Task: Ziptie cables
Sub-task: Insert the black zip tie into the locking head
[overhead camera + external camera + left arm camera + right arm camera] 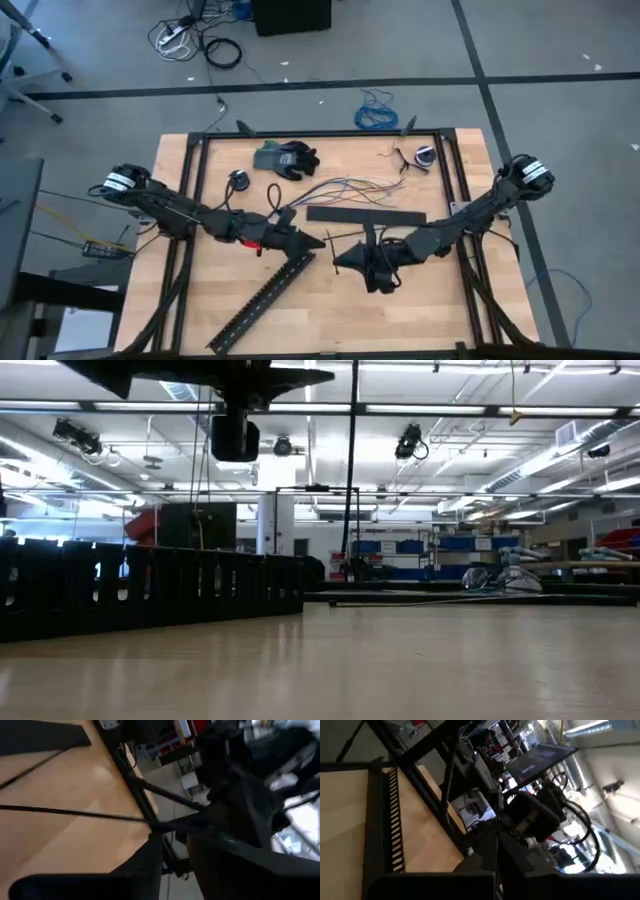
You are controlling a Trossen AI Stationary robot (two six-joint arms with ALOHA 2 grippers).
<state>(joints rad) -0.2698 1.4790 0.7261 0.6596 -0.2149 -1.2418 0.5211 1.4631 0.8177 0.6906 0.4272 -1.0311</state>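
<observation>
Cables (pixel 345 186): 1 loose bunch; 2 black strips (pixel 365 215).

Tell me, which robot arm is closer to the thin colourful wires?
Probably the left. The left gripper sits just beside the near ends of the thin colourful wires; the right gripper sits lower, beyond the flat black strip.

Table (pixel 330 310): pale, smooth wood with slight sheen. Slotted strip (pixel 262 300): matt black plastic. Gloves (pixel 287 159): dark cloth.

Both tools' fingers are too blurred and small to read.
</observation>
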